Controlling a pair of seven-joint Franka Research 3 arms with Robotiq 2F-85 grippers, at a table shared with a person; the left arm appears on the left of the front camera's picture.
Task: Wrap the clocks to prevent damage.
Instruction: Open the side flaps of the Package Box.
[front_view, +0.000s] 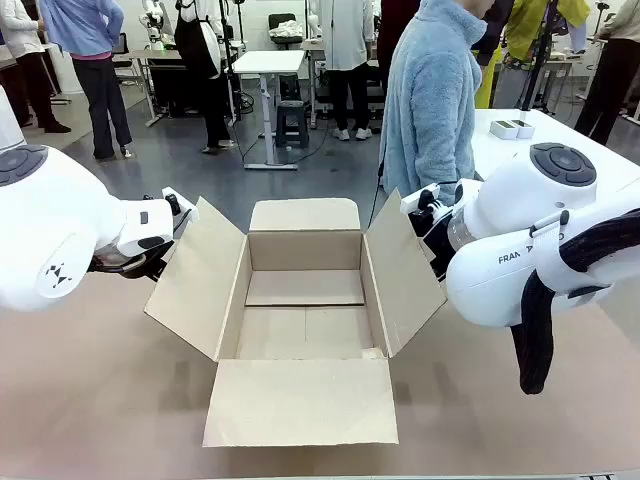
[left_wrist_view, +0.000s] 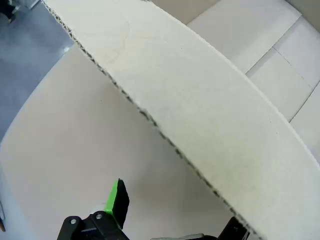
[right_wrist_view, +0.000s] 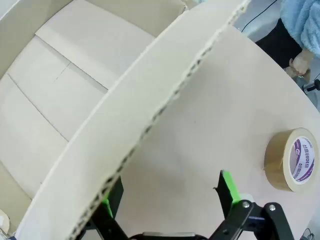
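Brown cardboard box (front_view: 305, 250) open, flap (right_wrist_view: 142, 102) beside right fingers (right_wrist_view: 227, 186).

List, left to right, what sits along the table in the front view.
left arm → left flap → box floor → right flap → right arm

Left arm (front_view: 50, 225), right arm (front_view: 520, 250): my glossy white rounded shells, dark grey round joint caps (front_view: 562, 160). Right: black cable sleeve (front_view: 535, 340), "FRA" lettering (front_view: 512, 257). Left: small black logo (front_view: 57, 273). Fingers (left_wrist_view: 121, 204) black, pads (right_wrist_view: 228, 186) green.
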